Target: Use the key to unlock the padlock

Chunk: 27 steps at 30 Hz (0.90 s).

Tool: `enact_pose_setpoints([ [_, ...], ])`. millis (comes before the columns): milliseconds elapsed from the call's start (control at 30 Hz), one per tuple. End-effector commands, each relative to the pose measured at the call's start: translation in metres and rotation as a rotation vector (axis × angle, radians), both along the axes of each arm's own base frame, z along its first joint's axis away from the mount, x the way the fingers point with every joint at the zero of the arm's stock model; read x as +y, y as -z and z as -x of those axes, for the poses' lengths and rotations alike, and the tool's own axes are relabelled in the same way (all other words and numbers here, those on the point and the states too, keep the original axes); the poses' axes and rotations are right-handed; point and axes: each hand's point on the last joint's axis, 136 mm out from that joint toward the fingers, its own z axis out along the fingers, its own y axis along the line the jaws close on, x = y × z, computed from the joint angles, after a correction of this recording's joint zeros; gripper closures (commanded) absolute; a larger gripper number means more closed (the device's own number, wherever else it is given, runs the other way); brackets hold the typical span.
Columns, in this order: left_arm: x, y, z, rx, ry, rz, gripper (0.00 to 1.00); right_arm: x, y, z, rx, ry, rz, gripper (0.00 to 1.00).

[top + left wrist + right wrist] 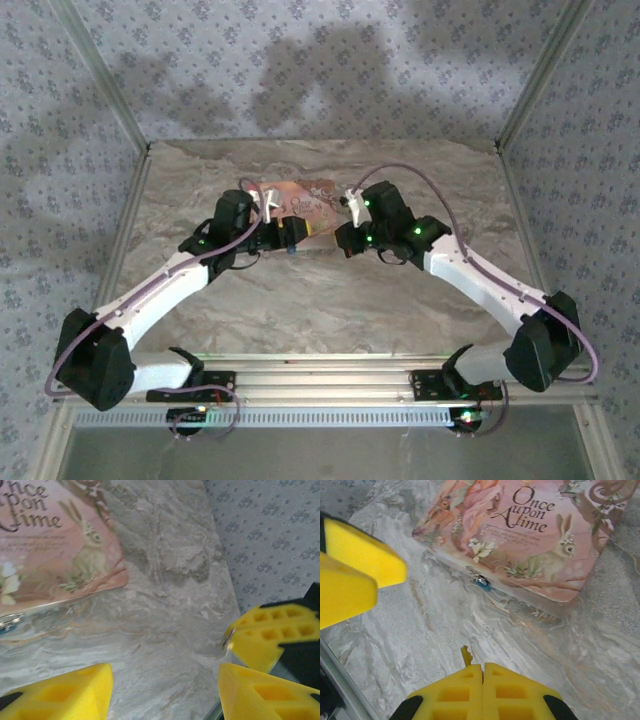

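My right gripper [482,669] has its two yellow fingers pressed flat together. Out of the seam between them pokes the key [466,656], a tiny thin sliver pinched at its lower end, with its free end aimed toward the pink box [535,535]. The key hangs short of the box's near edge, apart from it, over the bare marble table [420,630].

The padlock [481,583] lies on the table right against that near edge of the pink box, roughly midway along it. It is a small blue body with a bit of dark metal at its upper left. Nothing of mine touches it. It is too small for me to tell whether its loop is closed.

My left gripper [165,690] stands with its jaws apart, a fair gap of bare table between the fingers and nothing held. Seen from above, it sits by the left part of the box's near edge, with my right gripper off the right end of that edge. From the left wrist I see the box's printed rabbit and one corner of the box. Beside that corner is my right fingertip, with a pale glint of metal at its end.
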Motion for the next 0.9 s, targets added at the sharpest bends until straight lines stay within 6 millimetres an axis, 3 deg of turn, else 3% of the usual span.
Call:
enact_pose_setpoints([
  [0,-0.01,-0.024,-0.005,-0.053,-0.029,0.028,0.43,0.002,-0.014,-0.001,-0.067,0.04,-0.031,1.0],
  [467,-0.033,-0.026,0.005,-0.029,0.016,0.048,0.45,0.016,-0.022,0.004,-0.09,0.015,-0.061,1.0],
  [867,-0.037,-0.028,0.003,-0.021,0.006,0.099,0.49,0.019,-0.02,0.004,-0.079,0.012,-0.075,1.0],
])
